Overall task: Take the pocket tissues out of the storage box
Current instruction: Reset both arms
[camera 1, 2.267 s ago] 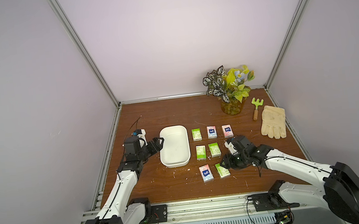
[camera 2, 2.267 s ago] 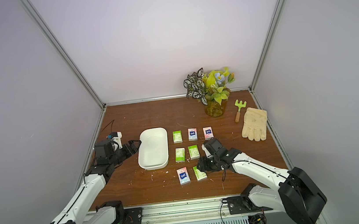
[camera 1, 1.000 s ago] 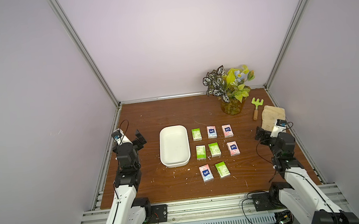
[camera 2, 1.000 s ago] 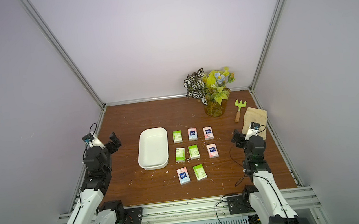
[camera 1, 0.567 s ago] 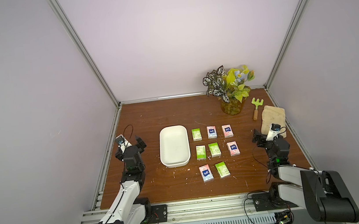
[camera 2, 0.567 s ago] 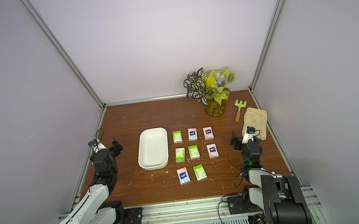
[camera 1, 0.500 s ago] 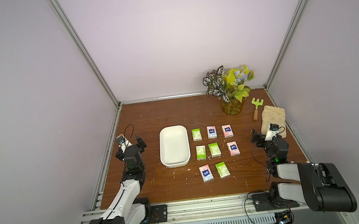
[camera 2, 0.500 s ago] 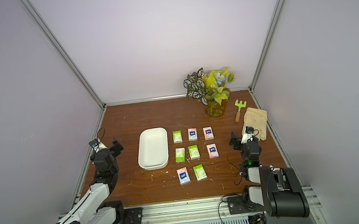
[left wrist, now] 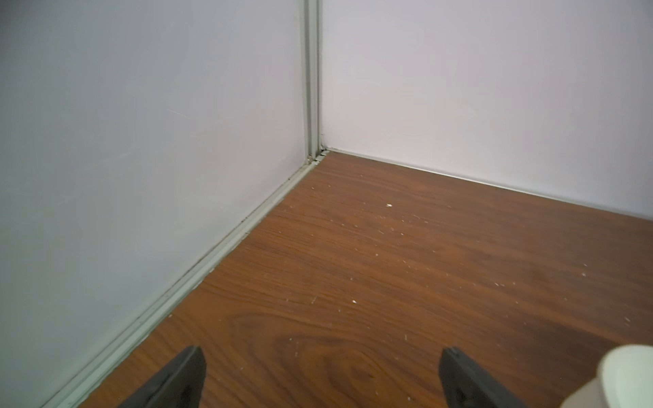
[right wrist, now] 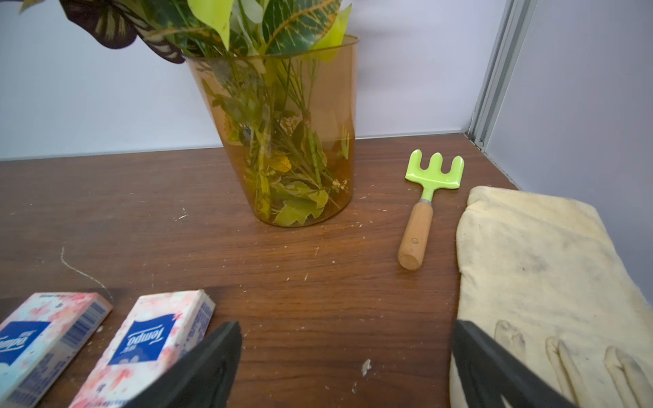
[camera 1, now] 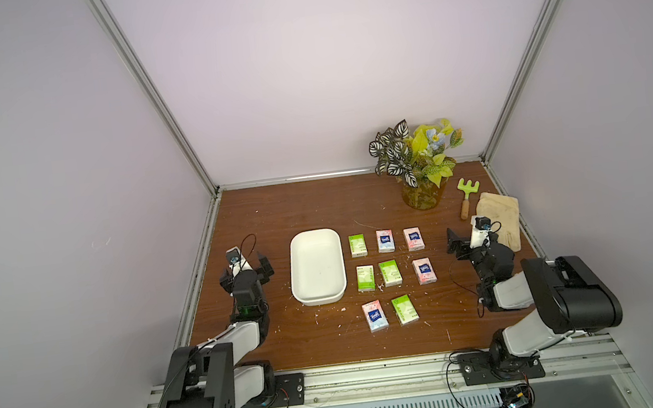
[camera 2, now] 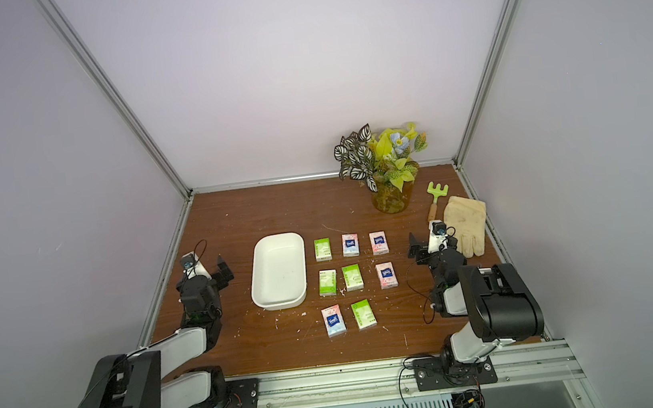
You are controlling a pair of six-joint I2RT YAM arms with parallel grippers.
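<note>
Pocket tissues point(camera 1: 390, 273) are all eight out on the bench point(camera 1: 316, 202), lying flat in three rows just to the right of the storage box point(camera 1: 317, 267), which sits left of centre. Left gripper point(camera 1: 245, 269) is over by the bench's left edge, jaws wide apart, holding nothing. Right gripper point(camera 1: 474, 241) is by the right edge beside the glove point(camera 1: 499, 214), same deal.
</note>
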